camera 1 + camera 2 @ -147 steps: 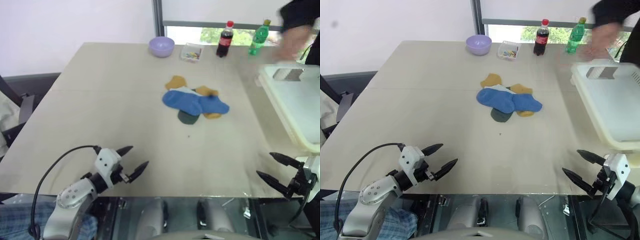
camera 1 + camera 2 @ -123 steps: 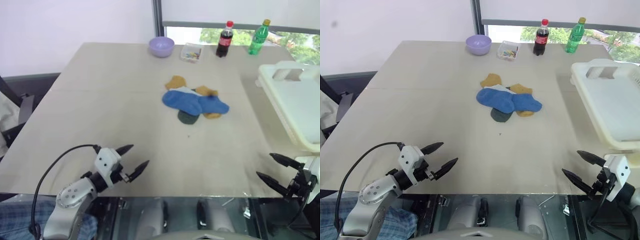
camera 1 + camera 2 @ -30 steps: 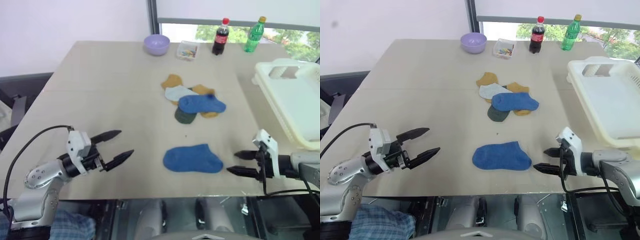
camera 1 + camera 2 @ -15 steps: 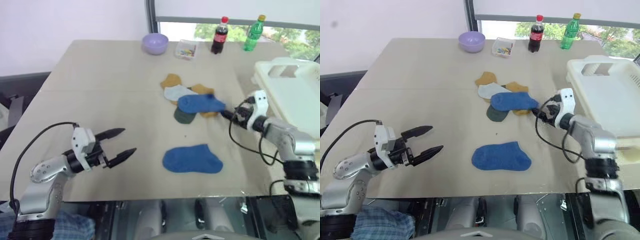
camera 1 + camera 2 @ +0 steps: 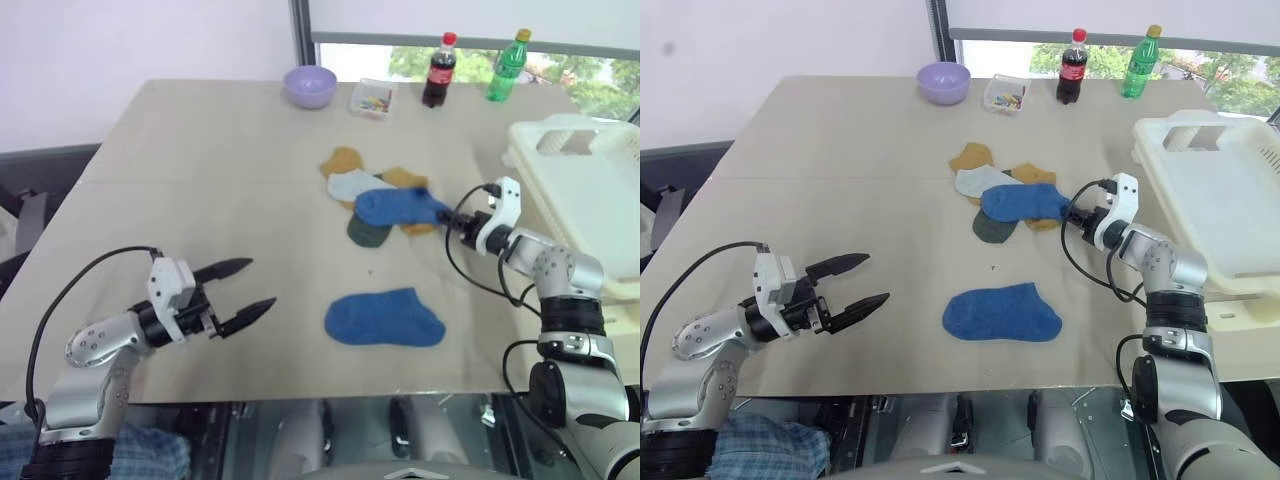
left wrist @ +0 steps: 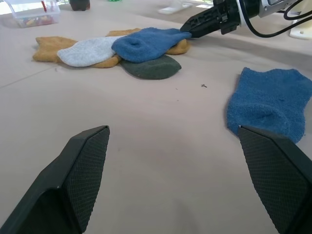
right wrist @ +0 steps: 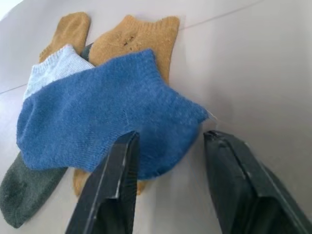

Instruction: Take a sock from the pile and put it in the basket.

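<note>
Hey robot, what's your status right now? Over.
Right gripper straddling edge of blue sock on the pile, not clamped. Left gripper open, idle. Basket clear. Second blue sock lies apart.

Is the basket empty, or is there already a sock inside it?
Empty, as far as it shows: the basket has a bare white bottom. One blue sock lies apart on the table.

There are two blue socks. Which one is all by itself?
The blue sock lying near the table's front edge. It touches nothing else, while the other blue sock lies on top of the pile.
</note>
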Controlling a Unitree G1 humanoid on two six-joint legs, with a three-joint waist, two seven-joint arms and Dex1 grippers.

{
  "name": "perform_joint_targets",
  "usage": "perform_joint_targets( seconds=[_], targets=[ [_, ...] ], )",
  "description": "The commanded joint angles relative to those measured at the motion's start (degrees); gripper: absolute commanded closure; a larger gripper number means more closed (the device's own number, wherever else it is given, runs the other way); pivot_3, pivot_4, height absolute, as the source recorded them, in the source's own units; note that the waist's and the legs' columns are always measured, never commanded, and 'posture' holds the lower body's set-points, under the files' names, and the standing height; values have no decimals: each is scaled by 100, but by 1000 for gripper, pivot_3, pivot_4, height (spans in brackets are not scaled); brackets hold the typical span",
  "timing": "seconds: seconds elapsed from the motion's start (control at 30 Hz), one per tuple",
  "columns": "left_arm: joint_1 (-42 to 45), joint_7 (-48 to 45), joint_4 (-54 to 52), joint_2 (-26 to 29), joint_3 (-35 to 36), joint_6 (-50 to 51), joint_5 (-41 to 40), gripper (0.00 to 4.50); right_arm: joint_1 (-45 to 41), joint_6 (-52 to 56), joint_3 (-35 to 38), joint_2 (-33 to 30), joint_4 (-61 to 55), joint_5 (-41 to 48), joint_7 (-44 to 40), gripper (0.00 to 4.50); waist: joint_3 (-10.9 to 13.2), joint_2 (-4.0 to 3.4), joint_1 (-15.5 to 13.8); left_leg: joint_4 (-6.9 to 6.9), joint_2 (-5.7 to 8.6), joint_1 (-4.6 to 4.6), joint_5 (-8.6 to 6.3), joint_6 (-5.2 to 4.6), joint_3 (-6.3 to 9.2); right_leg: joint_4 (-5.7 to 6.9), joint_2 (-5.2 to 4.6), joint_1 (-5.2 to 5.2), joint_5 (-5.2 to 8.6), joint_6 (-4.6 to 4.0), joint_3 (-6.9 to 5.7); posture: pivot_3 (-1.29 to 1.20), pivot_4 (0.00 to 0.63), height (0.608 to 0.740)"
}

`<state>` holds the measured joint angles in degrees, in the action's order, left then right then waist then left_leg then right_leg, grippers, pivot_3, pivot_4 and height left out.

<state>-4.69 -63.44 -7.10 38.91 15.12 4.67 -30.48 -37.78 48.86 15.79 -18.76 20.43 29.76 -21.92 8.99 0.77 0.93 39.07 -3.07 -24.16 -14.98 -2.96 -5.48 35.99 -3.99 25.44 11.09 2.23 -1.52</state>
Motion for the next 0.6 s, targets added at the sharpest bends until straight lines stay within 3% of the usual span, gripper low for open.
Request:
perform_joint_targets(
  seconds=[0.03,0.07,0.27,0.47,0.6],
  targets=[
    [-6,2,-50,-4,24,-94,27,0,-104,-190,172,4,-73,69,16,3920,0,0,1,0,0,0,0,0,0,1,1,1,0,0,0,0,150,736],
    [-3,-1,-43,-3,22,-98,31,0,-103,-191,175,2,-84,78,11,4430,0,0,1,0,0,0,0,0,0,2,1,0,0,0,0,0,150,736],
    [40,-34,7,-6,-30,-121,72,0,-204,371,605,206,-487,580,408,4430,0,0,0,0,-1,0,0,0,-2,2,1,1,-1,1,1,0,150,736],
    [116,-64,87,-33,-101,-153,104,0,61,1840,604,383,-1865,1476,622,4430,2,-4,-1,0,-6,-1,0,0,-2,6,0,3,-9,15,2,0,150,736],
    [235,-89,145,-88,-259,-165,131,0,577,3450,539,425,-2710,2152,742,4430,-3,-1,-22,0,-11,-3,0,0,6,6,-1,2,-7,12,-4,0,150,736]
  ],
)
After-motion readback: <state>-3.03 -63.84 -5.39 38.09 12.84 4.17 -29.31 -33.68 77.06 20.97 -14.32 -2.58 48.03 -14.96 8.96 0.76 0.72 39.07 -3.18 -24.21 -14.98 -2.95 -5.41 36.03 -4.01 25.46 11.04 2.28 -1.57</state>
